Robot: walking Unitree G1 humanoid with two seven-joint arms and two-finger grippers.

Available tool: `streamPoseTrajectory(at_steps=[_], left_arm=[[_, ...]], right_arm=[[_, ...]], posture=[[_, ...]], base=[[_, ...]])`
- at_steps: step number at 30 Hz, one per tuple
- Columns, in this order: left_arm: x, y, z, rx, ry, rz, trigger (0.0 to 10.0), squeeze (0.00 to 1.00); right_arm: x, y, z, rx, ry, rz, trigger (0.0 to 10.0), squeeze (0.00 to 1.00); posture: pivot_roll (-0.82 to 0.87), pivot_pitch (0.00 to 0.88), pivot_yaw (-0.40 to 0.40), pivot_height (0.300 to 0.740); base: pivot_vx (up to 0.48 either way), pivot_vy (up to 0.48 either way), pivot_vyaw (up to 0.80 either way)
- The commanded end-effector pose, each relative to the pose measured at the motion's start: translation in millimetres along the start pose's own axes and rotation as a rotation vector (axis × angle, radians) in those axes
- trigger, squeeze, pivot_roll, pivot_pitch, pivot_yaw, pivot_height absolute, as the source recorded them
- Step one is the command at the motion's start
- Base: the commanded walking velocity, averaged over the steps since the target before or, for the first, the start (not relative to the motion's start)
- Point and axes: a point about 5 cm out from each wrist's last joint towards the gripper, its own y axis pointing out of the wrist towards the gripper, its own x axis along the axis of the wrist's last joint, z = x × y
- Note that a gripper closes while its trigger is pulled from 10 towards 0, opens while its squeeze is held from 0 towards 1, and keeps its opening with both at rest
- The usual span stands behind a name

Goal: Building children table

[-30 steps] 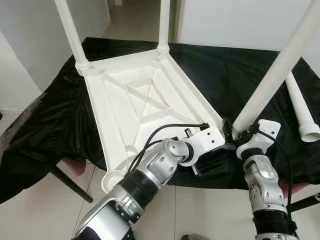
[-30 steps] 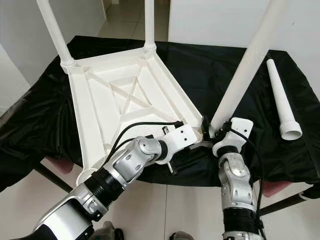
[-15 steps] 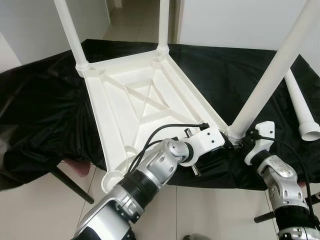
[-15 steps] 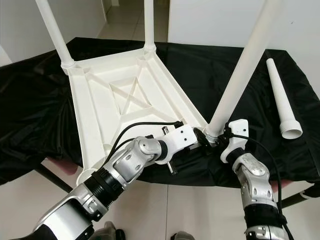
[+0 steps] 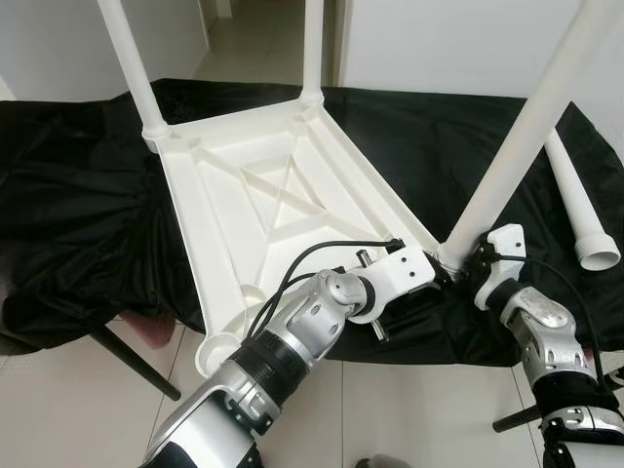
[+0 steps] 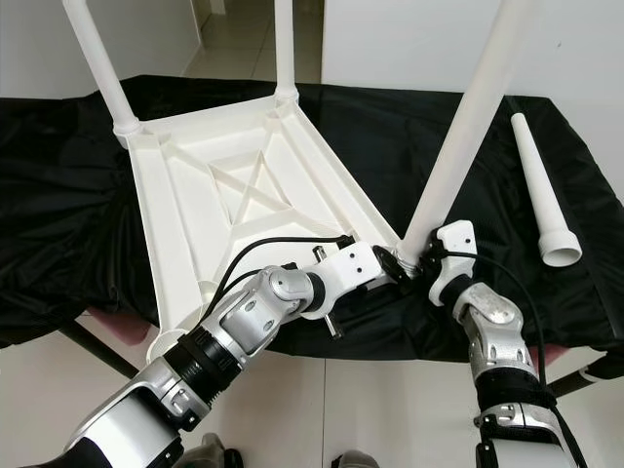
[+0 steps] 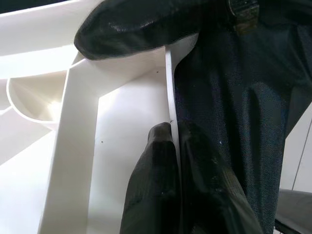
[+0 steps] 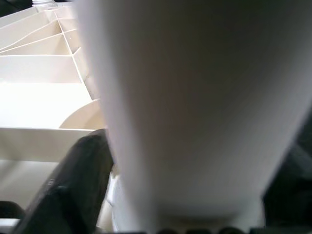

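Note:
The white children's table top lies upside down on a black cloth. Two white legs stand in its far corners. My left gripper is shut on the thin rim at the near right corner, one finger on each side of the wall. My right gripper is shut on the base of a third leg, which stands tilted at that same corner. In the right wrist view the leg is right up against the camera, with a black finger beside it.
A fourth white leg lies loose on the cloth at the far right, wide end toward me. The cloth's front edge hangs just under both grippers. Dark support legs and tiled floor show below.
My right gripper has kept the leg's base at the table's near right corner, and the forearm has swung out to the right. The left gripper keeps its hold on the rim.

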Motion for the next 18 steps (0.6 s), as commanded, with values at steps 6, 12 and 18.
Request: streamPoseTrajectory(at_steps=[6,12,18], left_arm=[[13.0,0.8,-1.7,0.030,0.024,-0.029,10.0,0.00],[13.2,0.7,-1.4,0.027,0.030,-0.028,10.0,0.00],[13.5,0.9,-1.4,0.027,0.029,-0.029,10.0,0.00]], right_arm=[[-33.7,-19.9,-11.7,-0.100,0.090,0.138,0.0,0.00],[-41.1,-24.6,-12.6,-0.122,0.155,0.142,0.0,0.00],[-42.5,-24.8,-12.4,-0.160,0.185,0.130,0.0,0.00]], posture=[[-0.03,0.037,0.065,0.740],[-0.04,0.037,0.068,0.740],[-0.04,0.034,0.062,0.740]], base=[[0.000,0.000,0.00],[0.000,0.000,0.00],[0.000,0.000,0.00]])
